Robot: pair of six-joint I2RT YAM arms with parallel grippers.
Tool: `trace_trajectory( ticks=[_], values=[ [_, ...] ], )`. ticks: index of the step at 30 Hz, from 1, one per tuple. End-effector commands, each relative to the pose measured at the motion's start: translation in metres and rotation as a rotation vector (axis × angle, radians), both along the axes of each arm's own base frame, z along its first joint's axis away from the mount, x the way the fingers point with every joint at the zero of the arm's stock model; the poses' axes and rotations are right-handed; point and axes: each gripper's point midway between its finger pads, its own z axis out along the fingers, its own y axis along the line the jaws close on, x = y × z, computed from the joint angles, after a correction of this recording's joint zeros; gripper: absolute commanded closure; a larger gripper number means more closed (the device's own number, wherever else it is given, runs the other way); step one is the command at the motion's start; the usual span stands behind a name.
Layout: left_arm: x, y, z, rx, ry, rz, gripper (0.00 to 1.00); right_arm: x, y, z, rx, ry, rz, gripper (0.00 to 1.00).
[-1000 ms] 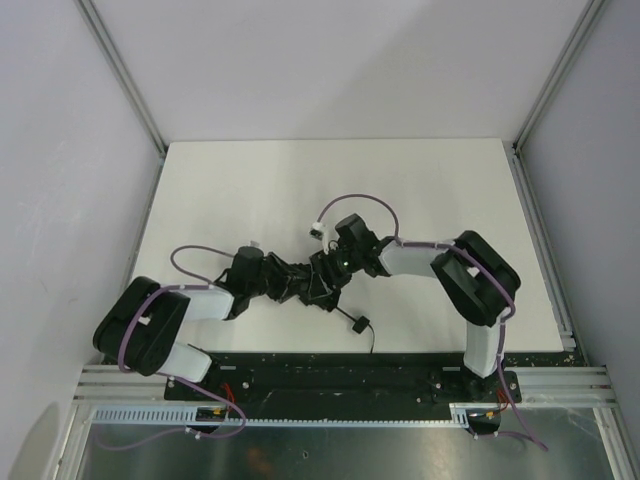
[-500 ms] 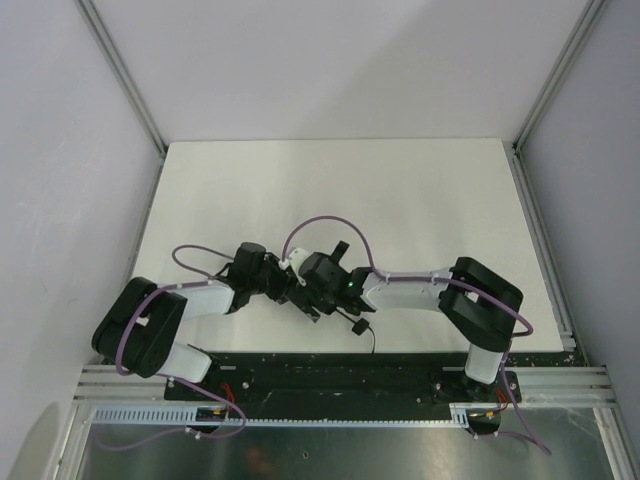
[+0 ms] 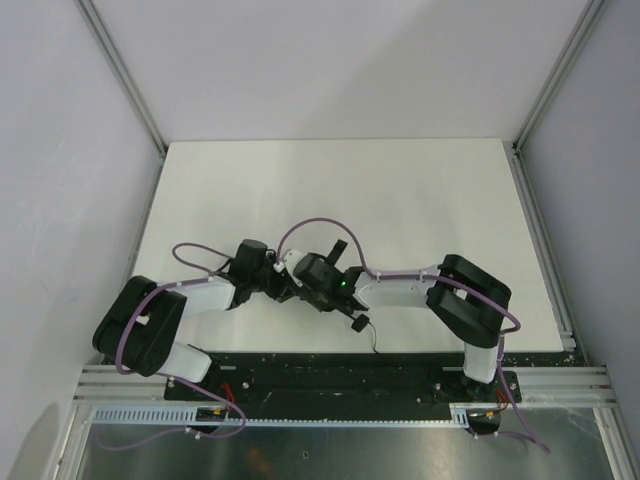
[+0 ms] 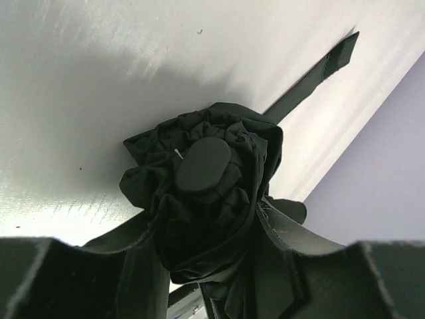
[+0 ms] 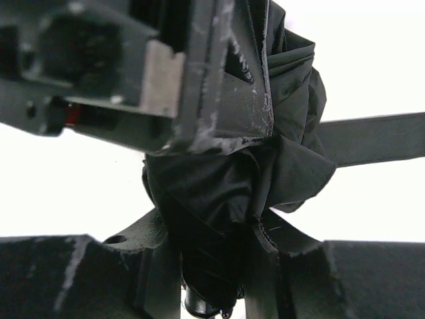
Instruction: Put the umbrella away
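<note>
The black folded umbrella (image 4: 206, 179) is a crumpled bundle of fabric with a round end cap facing the left wrist camera. My left gripper (image 4: 206, 229) is shut on it, fingers (image 4: 126, 256) pressing either side of the canopy. My right gripper (image 5: 214, 234) is also shut on the umbrella (image 5: 226, 179), right beside the left gripper's body (image 5: 133, 66). In the top view both grippers meet at the table's near middle, left (image 3: 272, 283) and right (image 3: 312, 278), hiding most of the umbrella. Its closure strap (image 3: 340, 248) sticks out behind, and the wrist loop end (image 3: 358, 322) lies in front.
The white table (image 3: 400, 190) stands between grey walls with metal frame posts. The black strap (image 4: 319, 66) stretches out flat over the table, and shows in the right wrist view (image 5: 378, 138). The arm bases and the black rail (image 3: 330, 370) run along the near edge.
My right gripper has turned and closed on the umbrella beside the left gripper. The umbrella between them is still bunched up. The left arm has barely moved.
</note>
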Motion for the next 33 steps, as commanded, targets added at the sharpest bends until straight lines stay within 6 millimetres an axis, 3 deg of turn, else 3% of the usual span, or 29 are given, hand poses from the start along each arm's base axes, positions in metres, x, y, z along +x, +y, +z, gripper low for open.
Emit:
trace_trajectory(
  ticks=[1,5,7,10,15,20,23,29,31,33],
  values=[
    [-0.040,0.030,-0.040,0.194,0.144,-0.051,0.97,-0.009,-0.010,-0.029,0.034,0.238,0.031,1.00],
    [-0.031,0.030,-0.032,0.209,0.080,-0.079,0.40,-0.018,-0.011,-0.028,0.149,0.428,0.055,1.00],
    [-0.028,0.031,-0.028,0.218,0.051,-0.084,0.24,-0.021,-0.012,-0.026,0.196,0.507,0.056,1.00],
    [-0.027,0.034,-0.025,0.231,0.020,-0.086,0.17,-0.026,-0.012,-0.021,0.275,0.639,0.063,1.00],
    [-0.032,0.036,-0.033,0.258,0.033,-0.105,0.15,-0.035,-0.009,-0.009,0.410,0.843,0.082,1.00],
    [-0.033,0.037,-0.047,0.313,0.052,-0.125,0.23,-0.036,-0.006,-0.004,0.510,0.988,0.088,1.00],
    [-0.033,0.041,-0.052,0.334,0.041,-0.120,0.40,-0.038,-0.004,0.000,0.545,1.040,0.097,1.00],
    [-0.034,0.039,-0.052,0.292,-0.010,-0.109,0.86,-0.029,-0.001,0.007,0.563,0.986,0.103,1.00],
    [-0.035,0.035,-0.050,0.267,-0.018,-0.106,0.96,-0.022,-0.004,0.007,0.528,0.918,0.059,0.97],
    [-0.036,0.032,-0.049,0.244,-0.012,-0.105,0.99,-0.013,-0.008,0.010,0.499,0.835,0.024,0.87]
  ],
)
